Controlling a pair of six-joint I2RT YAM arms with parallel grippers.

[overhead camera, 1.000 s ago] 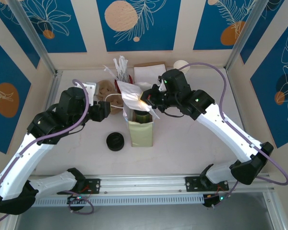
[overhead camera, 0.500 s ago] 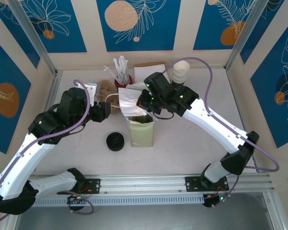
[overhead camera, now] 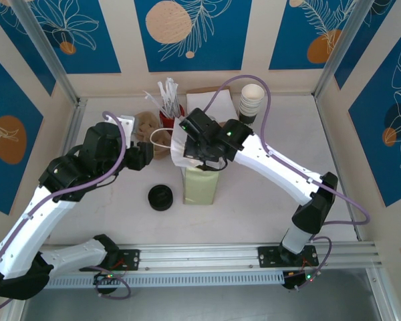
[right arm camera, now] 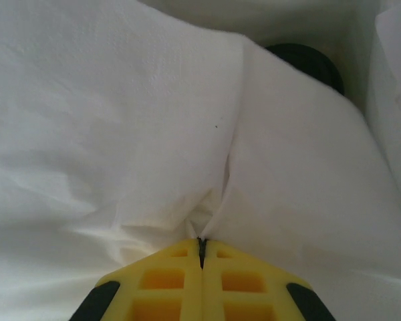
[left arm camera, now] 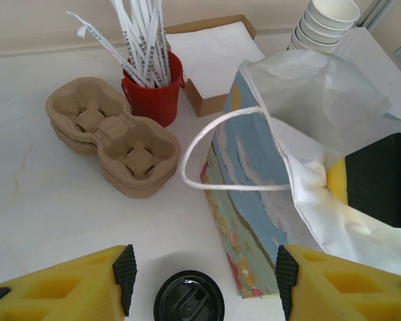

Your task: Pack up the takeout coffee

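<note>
While the right tool (right arm camera: pixel 201 244) pinches white paper (right arm camera: pixel 120 134), the takeout coffee (right arm camera: pixel 309 63) lies just beyond.

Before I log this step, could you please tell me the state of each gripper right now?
Left gripper: open, holding nothing.
Right gripper: closed, pinching the white napkin at the mouth of the paper bag.
</note>
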